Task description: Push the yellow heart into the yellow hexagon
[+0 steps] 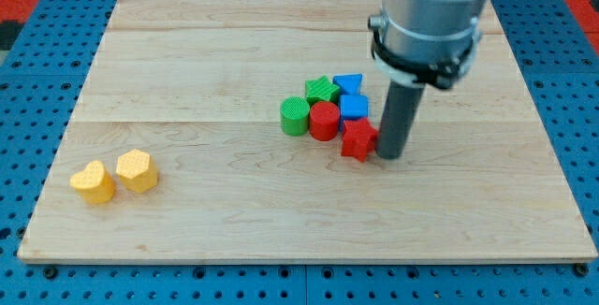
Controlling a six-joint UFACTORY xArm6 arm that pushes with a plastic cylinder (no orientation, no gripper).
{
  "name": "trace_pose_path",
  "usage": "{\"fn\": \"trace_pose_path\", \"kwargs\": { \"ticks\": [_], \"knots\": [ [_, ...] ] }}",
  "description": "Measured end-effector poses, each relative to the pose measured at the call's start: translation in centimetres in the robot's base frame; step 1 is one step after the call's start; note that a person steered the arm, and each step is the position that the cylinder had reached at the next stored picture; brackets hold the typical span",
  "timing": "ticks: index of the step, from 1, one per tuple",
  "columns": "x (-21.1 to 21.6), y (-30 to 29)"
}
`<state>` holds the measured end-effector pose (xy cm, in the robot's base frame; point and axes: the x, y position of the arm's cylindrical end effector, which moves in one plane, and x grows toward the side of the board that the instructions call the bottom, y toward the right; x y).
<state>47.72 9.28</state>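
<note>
The yellow heart [93, 181] lies near the worktop's [187, 71] lower-left corner in the view, and the yellow hexagon [137, 170] sits just beside it on the view's right, the 2 touching or very nearly so; we cannot tell whether a gap is left. We judge the task close to done or done already.

Our tip [390, 154] stands well apart from both, far to the view's right, touching or just beside the red star [358, 140]. That star belongs to a cluster of 6: a red cylinder [324, 121], a green cylinder [295, 116], a green star [322, 90], a blue triangular block [348, 84] and a blue cube [354, 108].

We carry no jaws, only the rod, so there is nothing spread or pinching.

The heart lies to the view's left and slightly lower from our tip. Any closing push must come from the heart's far left side, driving rightward.
</note>
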Motion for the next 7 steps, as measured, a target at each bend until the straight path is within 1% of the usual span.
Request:
{"fn": "trace_pose_path", "kwargs": {
  "ticks": [1, 2, 3, 4, 5, 6, 7],
  "knots": [
    [1.6, -0.3],
    [7.7, -0.7],
    [10.1, -10.7],
    [10.1, -23.5],
    [9.8, -31.7],
    [7.4, -36.0],
    [6.8, -32.8]
  ]
}}
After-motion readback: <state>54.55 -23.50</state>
